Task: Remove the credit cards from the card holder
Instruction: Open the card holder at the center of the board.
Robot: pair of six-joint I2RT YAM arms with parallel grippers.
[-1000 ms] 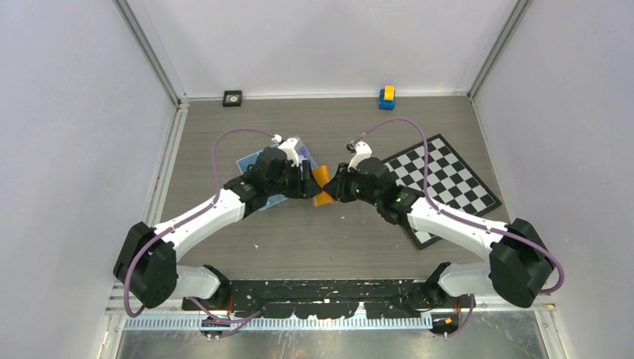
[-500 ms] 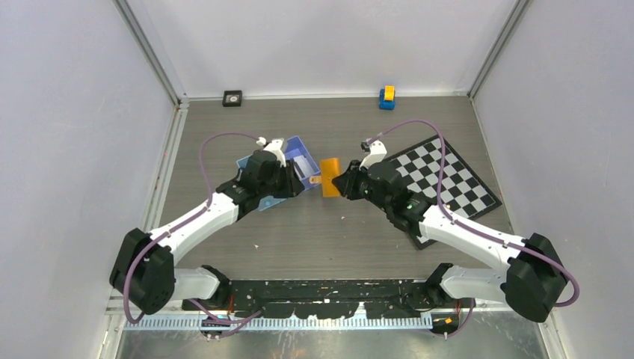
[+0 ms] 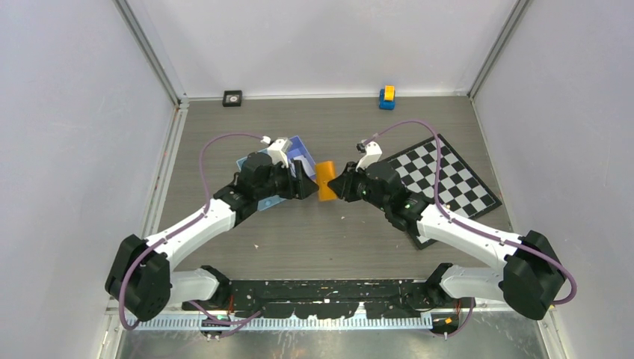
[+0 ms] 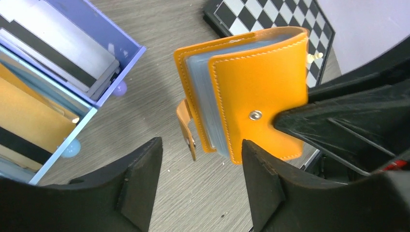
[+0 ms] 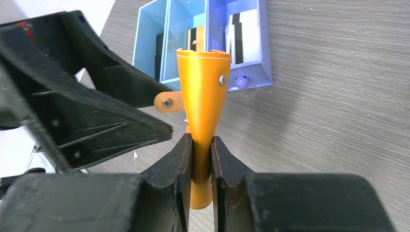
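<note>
Pinching one card holder (image 5: 202, 92), right jaws clamp; left jaws gape.

Tray (image 3: 301, 149) just beside card holder (image 3: 325, 180), right end effector (image 5: 201, 145) gripping its other edge; tabletop (image 3: 321, 239) free nearside.

Card holder (image 4: 256, 92): small orange leather-look case w/ pale stitching & metal snap stud. Strap tab unsnapped, sticking out to one side. Held on edge, both covers pinched in right gripper (image 5: 201, 142). Covers splay slightly at the free end, w/ a stack of pale grey-blue leaves showing btwn them. Credit cards (image 4: 63, 34): several lie in blue tray (image 4: 123, 46) just beside it, e.g. a grey one w/ black stripe & a white one w/ black stripes.
</note>
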